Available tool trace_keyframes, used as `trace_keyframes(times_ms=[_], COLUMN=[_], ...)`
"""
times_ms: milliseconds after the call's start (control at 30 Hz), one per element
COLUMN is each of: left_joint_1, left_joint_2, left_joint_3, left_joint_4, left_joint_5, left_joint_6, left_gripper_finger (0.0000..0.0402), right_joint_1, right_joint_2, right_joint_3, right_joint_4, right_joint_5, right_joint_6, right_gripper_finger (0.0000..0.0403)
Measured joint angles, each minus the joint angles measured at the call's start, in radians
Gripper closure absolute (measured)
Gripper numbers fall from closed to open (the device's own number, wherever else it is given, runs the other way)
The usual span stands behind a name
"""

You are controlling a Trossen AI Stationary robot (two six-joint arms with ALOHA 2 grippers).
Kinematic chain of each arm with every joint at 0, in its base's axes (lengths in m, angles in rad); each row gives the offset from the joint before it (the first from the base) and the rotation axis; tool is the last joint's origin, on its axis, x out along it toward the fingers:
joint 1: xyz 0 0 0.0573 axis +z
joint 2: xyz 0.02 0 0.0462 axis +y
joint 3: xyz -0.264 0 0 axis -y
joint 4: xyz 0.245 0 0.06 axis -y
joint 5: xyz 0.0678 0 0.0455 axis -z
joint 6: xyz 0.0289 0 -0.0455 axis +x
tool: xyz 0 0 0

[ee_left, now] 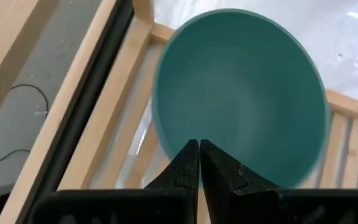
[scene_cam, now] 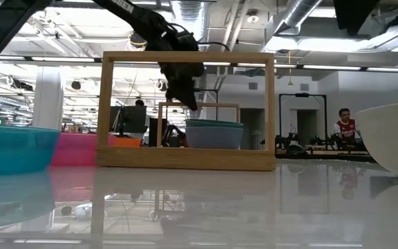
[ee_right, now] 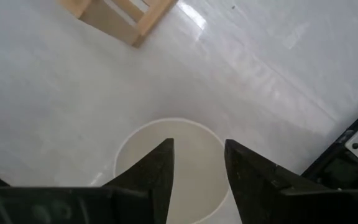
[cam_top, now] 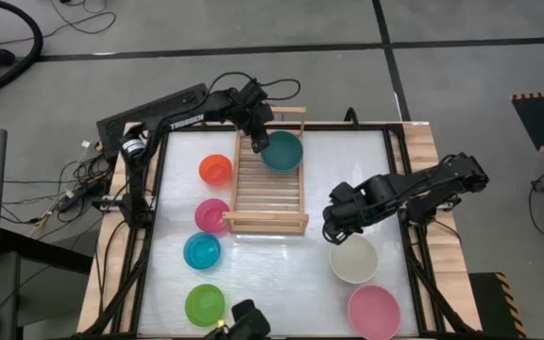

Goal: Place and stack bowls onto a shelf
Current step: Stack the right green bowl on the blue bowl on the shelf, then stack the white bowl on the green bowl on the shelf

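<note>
The wooden shelf (cam_top: 270,189) lies in the middle of the table. At its far end the dark teal bowl (cam_top: 283,151) sits nested in a grey-blue bowl (scene_cam: 214,138). My left gripper (cam_top: 258,142) is shut and slants down over the teal bowl's left rim (ee_left: 166,134); in the low view its tips (scene_cam: 193,107) hang a little above that rim. My right gripper (cam_top: 335,227) points down, open, over the cream-white bowl (ee_right: 194,155), which rests on the table right of the shelf's near end. Its fingers stand above the bowl's far-left part.
Left of the shelf stands a row of small bowls: orange-red (cam_top: 215,170), magenta (cam_top: 212,215), cyan (cam_top: 202,251) and lime green (cam_top: 205,304). A light pink bowl (cam_top: 374,312) sits at the near right corner. The shelf's slats near of the teal bowl are bare.
</note>
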Motion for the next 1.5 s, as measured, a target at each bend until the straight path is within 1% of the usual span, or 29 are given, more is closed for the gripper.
trace_keyframes(times_ms=[133, 400, 533, 633, 833, 1100, 1200, 1333, 1400, 1500], left_joint_1=[0.001, 0.014, 0.009, -0.005, -0.021, -0.062, -0.074, -0.091, -0.095, -0.095], left_joint_2=[0.012, 0.037, 0.045, 0.048, 0.046, 0.046, 0.046, 0.023, -0.002, -0.054], left_joint_3=[0.000, 0.001, 0.002, 0.002, 0.016, 0.071, 0.153, 0.317, 0.411, 0.549], left_joint_4=[0.038, 0.022, 0.009, 0.011, -0.017, -0.090, -0.194, -0.330, -0.366, -0.390], left_joint_5=[-0.020, -0.096, -0.139, -0.190, -0.176, -0.209, -0.170, -0.039, 0.016, 0.102], left_joint_6=[-0.013, -0.008, -0.014, -0.020, -0.042, -0.030, -0.049, -0.070, -0.086, -0.116], left_gripper_finger=[0.0401, 0.0401, 0.0401, 0.0401, 0.0401, 0.0401, 0.0401, 0.0401, 0.0401, 0.0401], right_joint_1=[0.000, 0.000, 0.000, 0.000, -0.001, -0.005, -0.014, -0.019, -0.025, -0.021], right_joint_2=[0.000, 0.000, 0.000, 0.000, 0.000, 0.000, 0.000, -0.001, -0.010, -0.035], right_joint_3=[0.000, 0.000, 0.001, 0.001, 0.001, 0.001, 0.001, -0.016, -0.056, -0.168], right_joint_4=[0.009, 0.012, 0.011, 0.010, 0.008, 0.003, -0.017, -0.021, -0.019, 0.020], right_joint_5=[0.000, 0.000, 0.000, 0.000, 0.014, 0.022, 0.022, 0.008, -0.024, -0.091], right_joint_6=[0.000, 0.008, 0.000, -0.001, -0.003, -0.003, -0.004, -0.067, -0.096, -0.130], right_gripper_finger=[0.0235, 0.0235, 0.0235, 0.0235, 0.0235, 0.0235, 0.0235, 0.0233, 0.0228, 0.0215])
